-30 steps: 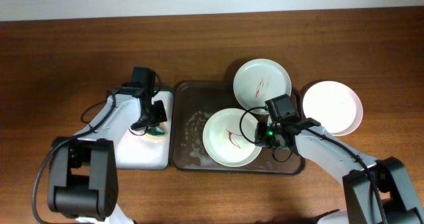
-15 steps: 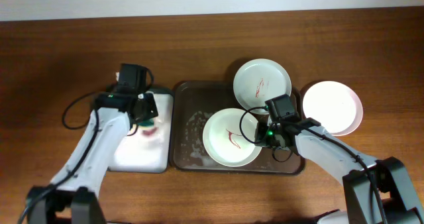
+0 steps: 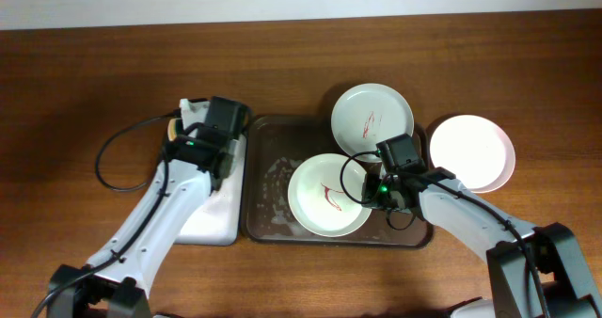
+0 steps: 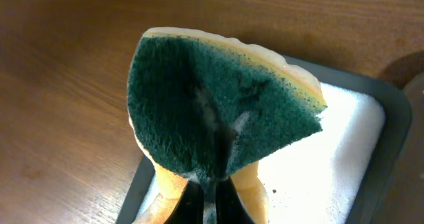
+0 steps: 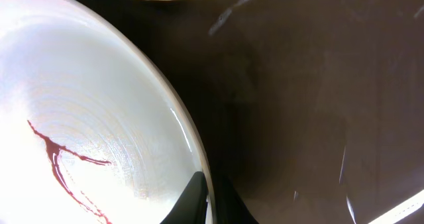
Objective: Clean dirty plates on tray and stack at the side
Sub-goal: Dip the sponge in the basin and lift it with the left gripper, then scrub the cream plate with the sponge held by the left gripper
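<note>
The tray sits at the middle of the wooden tabletop, with pale foam on its wet floor toward its 9 o'clock side.

1 of the 3 plates, the middle plate, lies inside the tray, a little toward 6 o'clock of its centre. A thin red scribble crosses its bowl. The right tool is clenched on this plate's rim at the plate's 3 o'clock edge. In the right wrist view, 1 finger is inside the rim and 1 is outside it, over the dark wet tray floor.

The upper plate rests at the tray's 1 o'clock corner, overlapping the raised rim, and also carries red marks. Its lower edge is just beside the middle plate.

The clean plate lies on the tabletop at 3 o'clock of the tray, outside it and showing no marks.

At 9 o'clock of the tray, touching or just beside it, lies the smaller tray with its white lining.

The left tool hangs over this smaller tray. It is clenched on a sponge, pinching it at the bottom so that the green scouring face folds toward the camera. The yellow foam shows along the top edge and at both sides of the fingers.
</note>
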Tool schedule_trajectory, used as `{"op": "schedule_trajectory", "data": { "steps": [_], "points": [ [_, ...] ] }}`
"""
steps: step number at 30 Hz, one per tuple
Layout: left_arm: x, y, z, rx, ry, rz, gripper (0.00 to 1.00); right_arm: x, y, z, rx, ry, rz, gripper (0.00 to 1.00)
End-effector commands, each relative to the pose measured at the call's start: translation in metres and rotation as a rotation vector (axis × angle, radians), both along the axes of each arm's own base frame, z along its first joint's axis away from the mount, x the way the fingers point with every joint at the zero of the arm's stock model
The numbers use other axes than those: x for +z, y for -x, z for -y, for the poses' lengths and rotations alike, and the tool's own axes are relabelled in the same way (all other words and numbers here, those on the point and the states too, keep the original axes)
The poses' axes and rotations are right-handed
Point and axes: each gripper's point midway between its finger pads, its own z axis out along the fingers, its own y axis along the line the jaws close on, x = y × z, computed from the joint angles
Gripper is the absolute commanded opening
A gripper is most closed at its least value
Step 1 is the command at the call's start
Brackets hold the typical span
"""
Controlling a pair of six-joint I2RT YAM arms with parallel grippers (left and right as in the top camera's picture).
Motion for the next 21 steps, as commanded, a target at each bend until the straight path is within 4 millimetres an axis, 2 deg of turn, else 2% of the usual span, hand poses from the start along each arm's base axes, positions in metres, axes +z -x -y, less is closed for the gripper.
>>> {"op": "schedule_trajectory", "data": {
  "steps": [1, 17, 19, 21],
  "points": [
    [0.017, 0.000, -0.005, 0.075, -0.052, 0.091, 0.00, -0.011, 0.010, 0.002, 0.002, 0.020, -0.047, 0.06],
    [0.015, 0.000, -0.003, 0.069, -0.042, 0.083, 0.00, -0.011, 0.010, 0.001, 0.002, 0.019, -0.047, 0.06],
    [0.001, 0.002, 0.016, 0.020, 0.084, 0.030, 0.00, -0.010, 0.012, -0.004, 0.027, -0.007, -0.052, 0.04],
    [-0.029, 0.011, 0.049, -0.065, 0.299, -0.088, 0.00, -0.010, 0.012, -0.005, 0.040, -0.013, -0.053, 0.04]
  ]
}}
